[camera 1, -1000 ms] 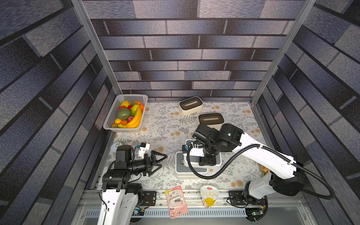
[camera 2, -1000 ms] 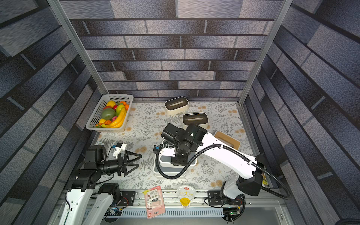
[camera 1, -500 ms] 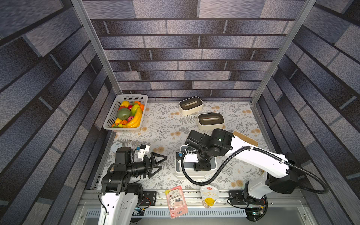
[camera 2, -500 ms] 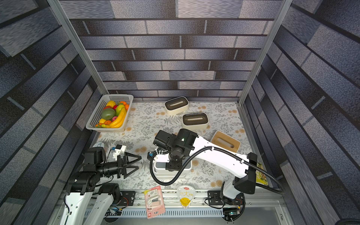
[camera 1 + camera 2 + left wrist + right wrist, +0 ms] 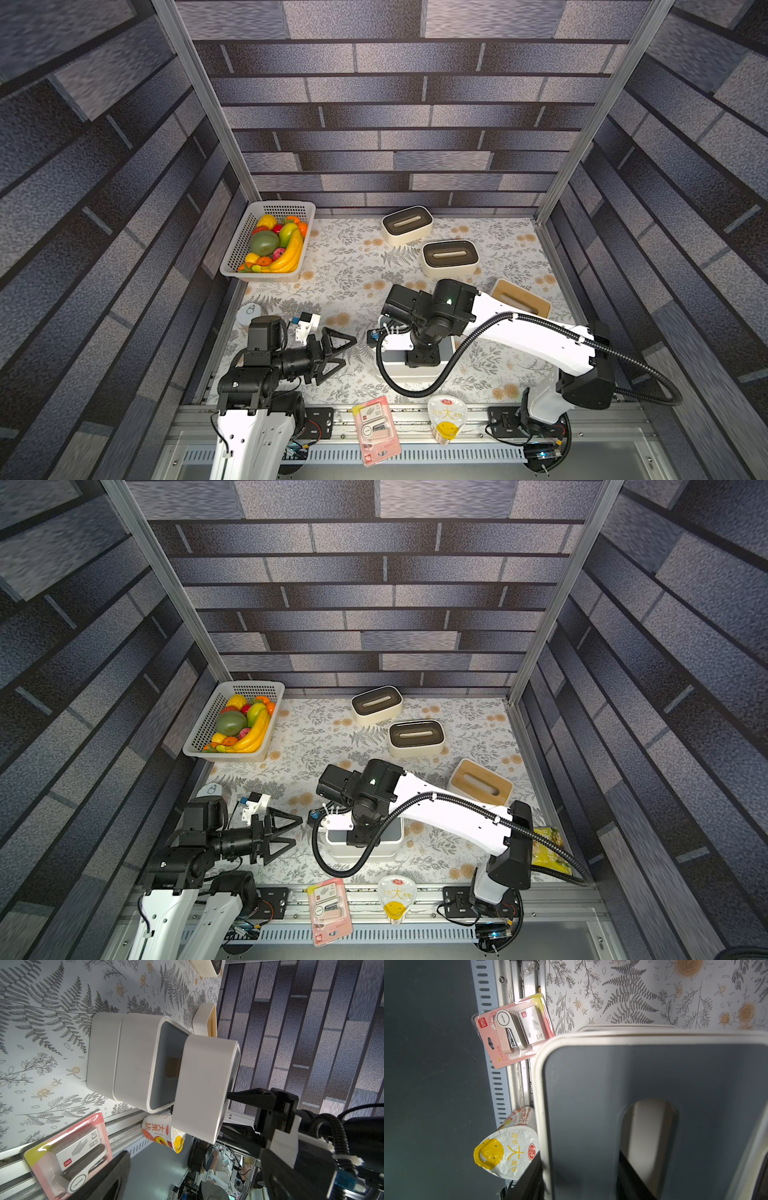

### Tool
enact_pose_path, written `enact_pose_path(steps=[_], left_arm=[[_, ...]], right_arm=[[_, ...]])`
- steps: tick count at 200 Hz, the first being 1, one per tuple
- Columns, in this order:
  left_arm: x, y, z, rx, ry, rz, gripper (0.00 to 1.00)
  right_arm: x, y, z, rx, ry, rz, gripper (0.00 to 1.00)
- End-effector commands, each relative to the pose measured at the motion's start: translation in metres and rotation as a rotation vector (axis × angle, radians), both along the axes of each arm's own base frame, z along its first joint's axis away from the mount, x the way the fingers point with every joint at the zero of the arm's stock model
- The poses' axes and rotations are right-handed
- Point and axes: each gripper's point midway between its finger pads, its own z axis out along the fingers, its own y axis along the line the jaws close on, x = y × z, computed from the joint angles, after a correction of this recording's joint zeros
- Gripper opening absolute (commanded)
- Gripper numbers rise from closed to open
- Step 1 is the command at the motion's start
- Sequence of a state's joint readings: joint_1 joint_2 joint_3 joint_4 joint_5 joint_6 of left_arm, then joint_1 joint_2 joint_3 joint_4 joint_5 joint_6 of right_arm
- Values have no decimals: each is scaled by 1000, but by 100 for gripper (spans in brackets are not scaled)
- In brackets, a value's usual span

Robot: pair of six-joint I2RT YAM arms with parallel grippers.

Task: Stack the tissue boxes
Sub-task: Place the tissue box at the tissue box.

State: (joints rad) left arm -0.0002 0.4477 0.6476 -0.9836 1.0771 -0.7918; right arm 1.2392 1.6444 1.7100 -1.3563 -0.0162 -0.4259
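Against a second ago, the right arm has swung forward and leftward. Its wrist no longer hides the wood-lidded tissue box (image 5: 519,297) by the right wall, and it stands clear of the nearer dark-lidded tissue box (image 5: 450,258); the farther dark-lidded tissue box (image 5: 407,224) lies unchanged by the back wall. The right gripper (image 5: 422,357) pinches a grey-lidded tissue box (image 5: 204,1088) over the stack of two white tissue boxes (image 5: 126,1057) near the table's front edge. The left gripper (image 5: 349,352) has not moved, its jaws spread wide and empty, with bare floral cloth (image 5: 353,270) between it and the stack. More open cloth lies between the fruit basket (image 5: 237,253) and the dark-lidded boxes. A stapler pack (image 5: 376,430) and a snack cup (image 5: 446,419) lie on the front rail just before the stack. Only the left wrist view shows the held box from the side, set toward that rail; whether it touches the stack I cannot tell. The right wrist view shows one finger down the lid's slot. A yellow packet (image 5: 548,850) shows in a top view.
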Motion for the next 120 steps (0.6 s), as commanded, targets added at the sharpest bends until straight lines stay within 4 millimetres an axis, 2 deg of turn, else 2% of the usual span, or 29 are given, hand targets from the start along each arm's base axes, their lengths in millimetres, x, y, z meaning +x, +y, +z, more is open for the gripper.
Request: enact_pose_path(steps=[1, 120], left_arm=[[-2, 0, -4, 0, -3, -14, 100], [1, 1, -7, 11, -3, -9, 100]], right_arm=[[3, 3, 6, 18, -39, -6, 38], [3, 8, 0, 30, -27, -21, 38]])
